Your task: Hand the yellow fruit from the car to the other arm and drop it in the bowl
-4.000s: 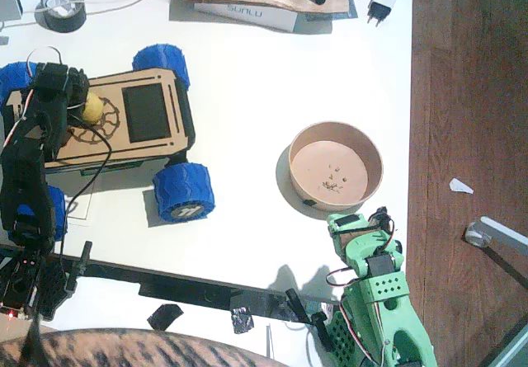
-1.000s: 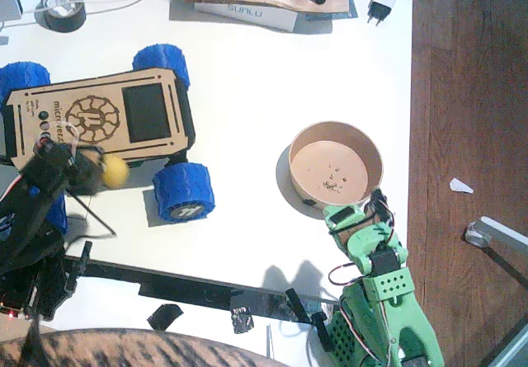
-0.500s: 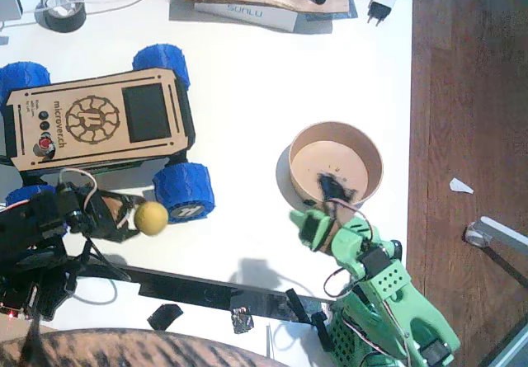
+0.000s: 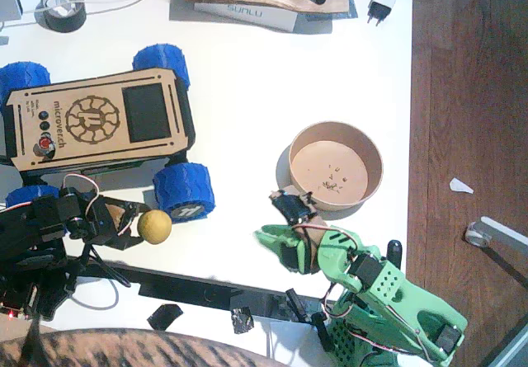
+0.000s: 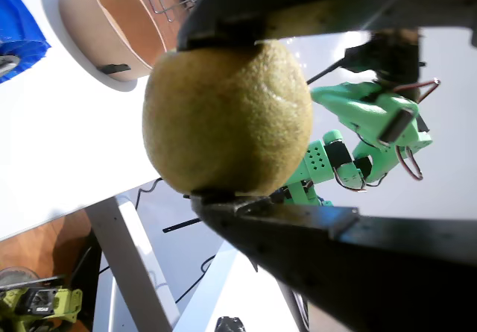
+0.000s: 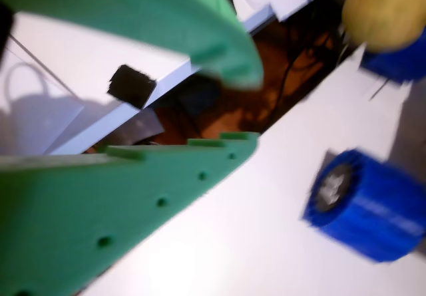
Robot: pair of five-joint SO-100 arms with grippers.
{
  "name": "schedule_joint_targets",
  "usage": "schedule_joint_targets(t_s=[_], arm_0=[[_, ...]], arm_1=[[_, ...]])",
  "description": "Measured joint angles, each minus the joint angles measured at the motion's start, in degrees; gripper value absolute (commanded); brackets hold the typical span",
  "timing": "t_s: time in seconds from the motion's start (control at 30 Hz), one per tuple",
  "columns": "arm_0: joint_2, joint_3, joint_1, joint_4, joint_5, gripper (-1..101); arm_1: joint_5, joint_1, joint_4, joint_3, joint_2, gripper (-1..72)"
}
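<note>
Currently, the left gripper (image 4: 140, 225), on the black arm (image 4: 37, 235), is clamping the yellow fruit (image 4: 154, 226) between its two jaws. The fruit is hanging above the bench near the front edge, just in front of the car's (image 4: 99, 119) front-right blue wheel (image 4: 184, 191) and off the car's wooden deck. In a wrist view, the fruit (image 5: 227, 116) is filling the gap between the dark upper and lower jaws, pressing against both.

The green arm (image 4: 375, 289) is reaching leftward from the front right corner of the bench. Its gripper (image 4: 285, 223) is standing only partly open, holding nothing, with the tips pointing toward the fruit but well apart from it. In a wrist view, the green fingers (image 6: 200, 23) are spreading open, with the fruit (image 6: 386, 10) showing blurred beyond them, above a blue wheel (image 6: 369, 203).

The bowl (image 4: 337, 165) is sitting near the right edge of the bench, just behind the green gripper, with only dark specks inside.

A grey tape roll (image 4: 63, 7) is lying at the rear left corner.
</note>
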Motion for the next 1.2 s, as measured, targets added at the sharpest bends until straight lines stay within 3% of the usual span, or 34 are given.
schedule_joint_targets(t_s=[0.07, 0.17, 0.53, 0.9, 1.2], arm_0=[[0.0, 0.0, 0.0, 0.0, 0.0, 0], [0.0, 0.0, 0.0, 0.0, 0.0, 0], [-0.9, 0.0, 0.0, -5.4, 0.0, 0], [-1.1, 0.0, 0.0, -9.1, 0.0, 0], [-1.1, 0.0, 0.0, -13.1, 0.0, 0]], arm_1=[[-0.6, -1.7, -0.6, 0.0, -0.5, 31.5], [-1.0, -4.7, -0.7, -0.1, -2.1, 40.5], [-1.0, -8.5, -1.9, -2.5, -7.3, 44.5], [-1.0, -8.9, -20.0, -9.0, -21.0, 40.3], [-1.0, -8.9, -28.3, -13.5, -29.8, 39.5]])
